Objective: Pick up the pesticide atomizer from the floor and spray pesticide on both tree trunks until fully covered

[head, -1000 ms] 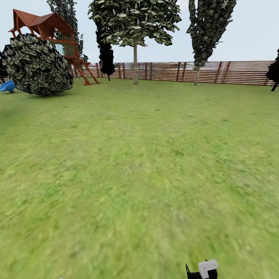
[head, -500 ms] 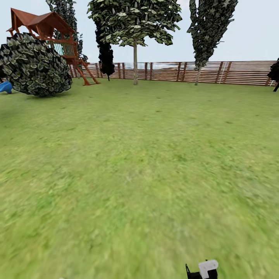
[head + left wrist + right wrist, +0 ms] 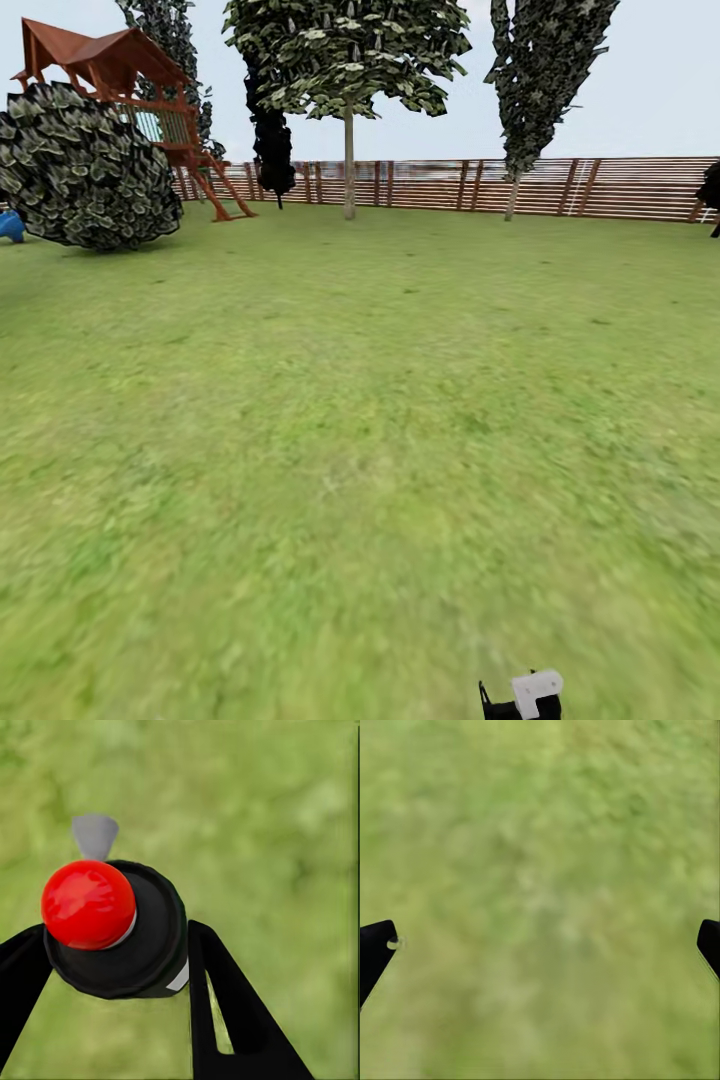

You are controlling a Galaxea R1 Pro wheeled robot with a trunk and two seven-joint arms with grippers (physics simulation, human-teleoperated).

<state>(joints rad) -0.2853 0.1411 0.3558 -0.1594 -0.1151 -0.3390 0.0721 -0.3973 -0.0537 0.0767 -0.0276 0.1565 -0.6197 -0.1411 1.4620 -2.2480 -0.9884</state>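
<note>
1. Red-capped pesticide atomizer (image 3: 112, 926) sits clamped between our left gripper (image 3: 120, 967) fingers, over lawn (image 3: 360, 450).
2. Right gripper (image 3: 540, 945) hangs spread, empty.
3. Pale tree trunk (image 3: 349, 165) stands upright far ahead, by the fence (image 3: 600, 187).

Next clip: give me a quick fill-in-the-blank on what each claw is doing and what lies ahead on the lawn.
1. The left claw is shut on the atomizer, whose round cap is coloured ____.
2. The right claw is ____, with only grass between its fingers.
3. The two trees stand far ahead in front of a slatted wooden ____.
4. Left of the trees, behind a round bush, stands a wooden ____.

Missing words: red; open; fence; playhouse
</note>
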